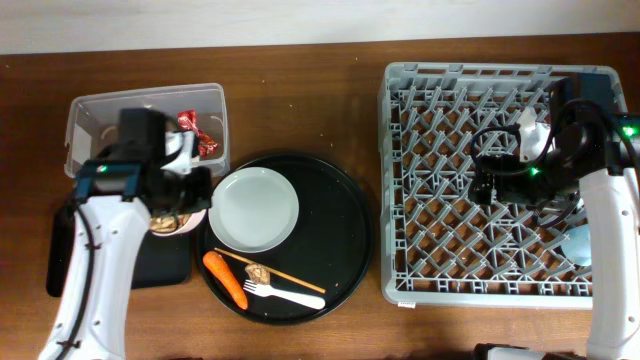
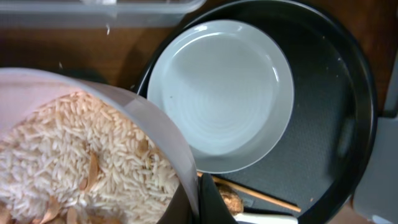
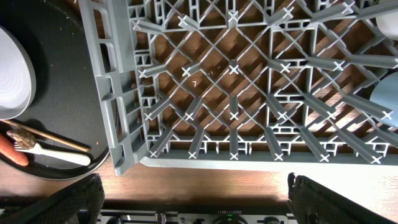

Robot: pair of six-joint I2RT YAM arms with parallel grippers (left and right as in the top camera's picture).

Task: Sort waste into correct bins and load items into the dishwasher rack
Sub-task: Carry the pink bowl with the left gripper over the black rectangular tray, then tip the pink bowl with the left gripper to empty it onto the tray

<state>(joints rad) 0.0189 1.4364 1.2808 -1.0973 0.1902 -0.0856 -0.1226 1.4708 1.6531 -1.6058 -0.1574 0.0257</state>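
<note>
Here, the left gripper (image 2: 196, 200) is pinched on the rim of the white bowl (image 2: 155, 130), which is full of beige crumbs (image 2: 74, 149) that look like rice grains. In the overhead view the bowl sits at centre left of the frame, partly hidden under the arm, above the right end of the shallow black tray (image 1: 165, 262) and just below the clear tub (image 1: 150, 95). A red wrapper (image 1: 198, 135) lies in the tub's right end. On the round tray (image 1: 340, 230) in the middle of the frame rest the white plate (image 1: 253, 208), the carrot (image 1: 226, 279), the fork (image 1: 288, 294), a single chopstick and a small brown scrap (image 1: 260, 272). The right gripper (image 3: 196, 208) has its fingers spread wide and holds nothing, hanging above the grey rack (image 1: 480, 72) on the right side of the frame. A blue cup (image 1: 580, 245) stands in the rack's lower right part.
</note>
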